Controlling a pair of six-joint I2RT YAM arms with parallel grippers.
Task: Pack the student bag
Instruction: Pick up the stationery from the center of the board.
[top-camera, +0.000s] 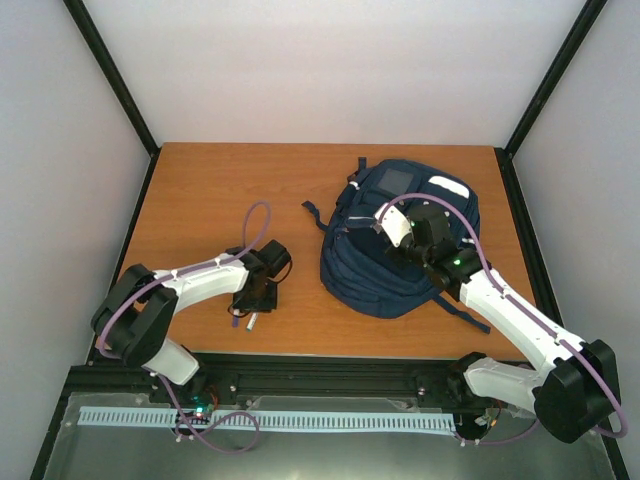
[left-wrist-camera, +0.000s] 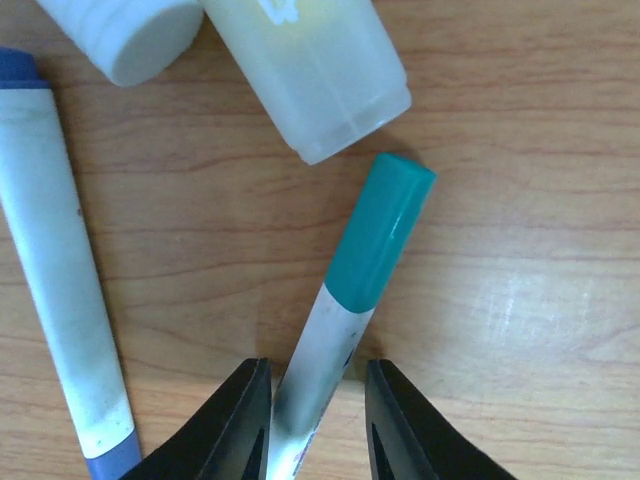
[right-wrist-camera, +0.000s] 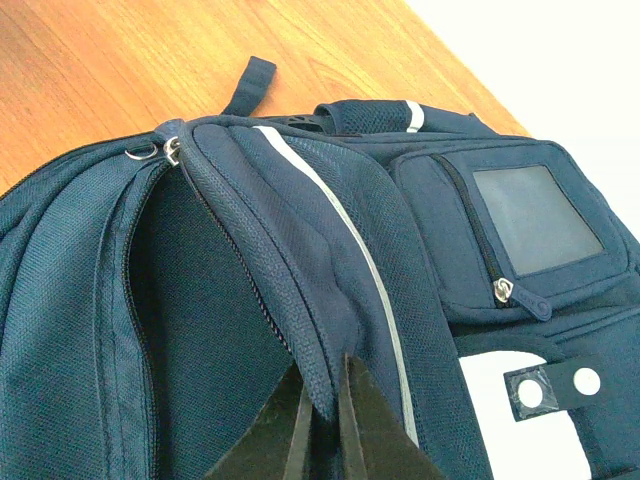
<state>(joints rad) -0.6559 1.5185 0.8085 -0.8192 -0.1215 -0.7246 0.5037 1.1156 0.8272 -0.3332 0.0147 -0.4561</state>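
The student bag, navy with thin white stripes, lies at the right of the table. My right gripper is shut on the edge of its open zip flap and holds the flap up; the dark inside shows in the right wrist view, where the gripper pinches the fabric. My left gripper is down on the table, open, its jaws either side of a white marker with a teal cap. The left finger touches the marker; a gap remains at the right finger. The gripper also shows in the left wrist view.
A white marker with blue ends lies left of the teal one. A translucent tube and a white cylinder lie just beyond it. The bag has a clear window pocket and a pale patch. Black frame posts edge the table.
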